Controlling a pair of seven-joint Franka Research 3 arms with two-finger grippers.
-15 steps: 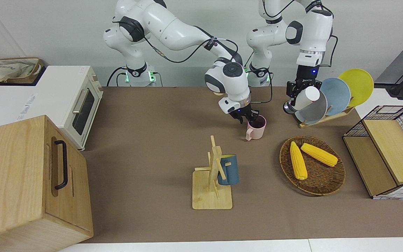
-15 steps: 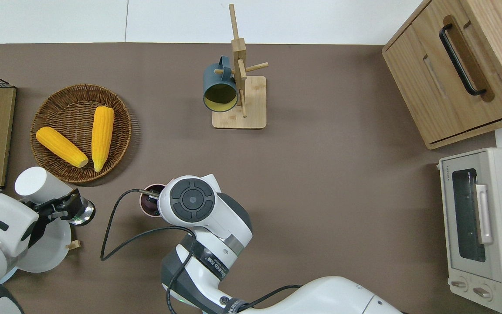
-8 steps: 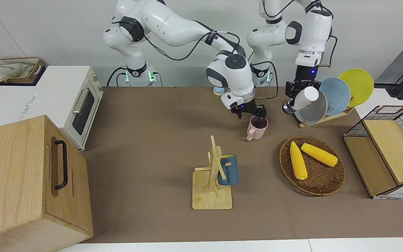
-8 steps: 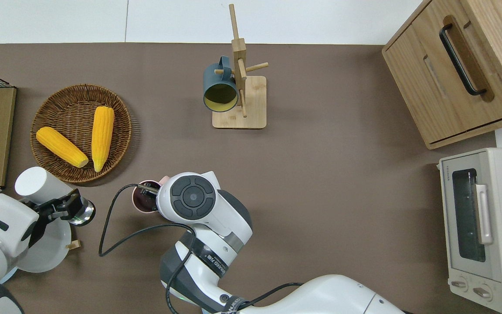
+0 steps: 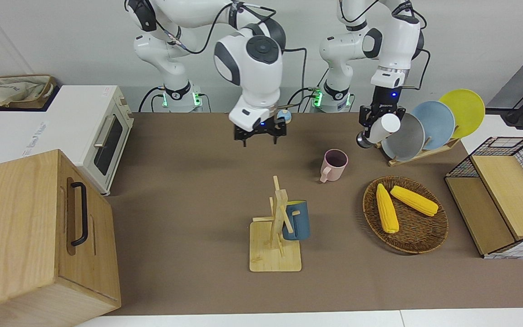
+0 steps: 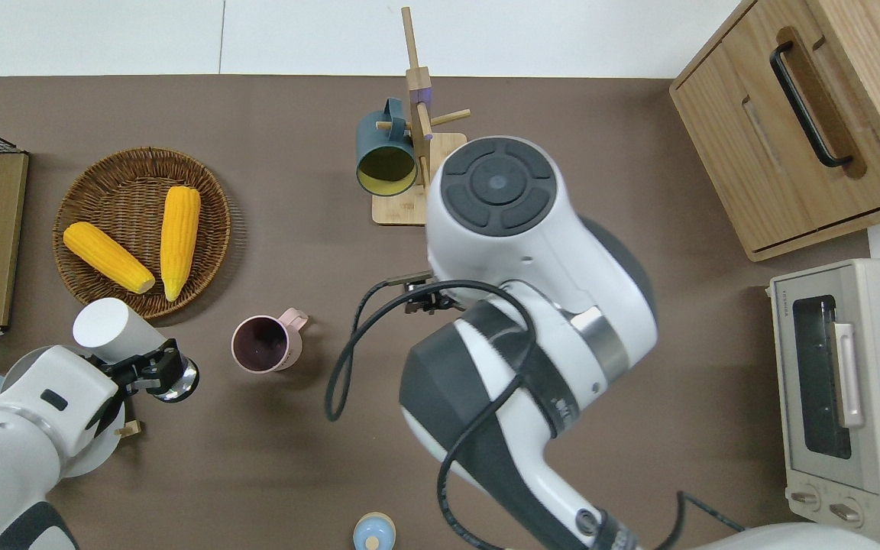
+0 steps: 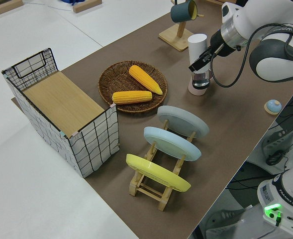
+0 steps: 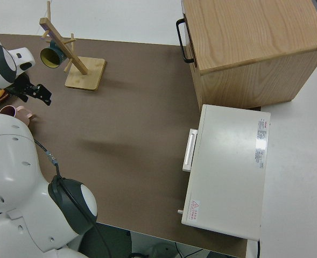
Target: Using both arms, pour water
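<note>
Left tool [image 5: 371, 129] is clamped on a white bottle [image 5: 383, 126] with a steel base, tilted, its white end pointing away from the robots — held in the air over the worktop [image 5: 189, 190] between the pink mug [image 5: 334, 165] and the plate rack [image 5: 425, 152]. Right tool [image 5: 259, 135] hangs high with its fingers spread apart and nothing between them; the overhead view hides what lies under it. Pink mug stands upright on the worktop, free of both tools, handle toward the right arm's end; its inside looks dark. Farther from the robots stands a wooden mug tree [image 5: 276, 229] carrying a blue mug [image 5: 297, 220]. Wicker basket [image 5: 434, 236] with two corn cobs [image 5: 387, 208] lies toward the left arm's end. Plate rack holds grey, blue and yellow plates.
</note>
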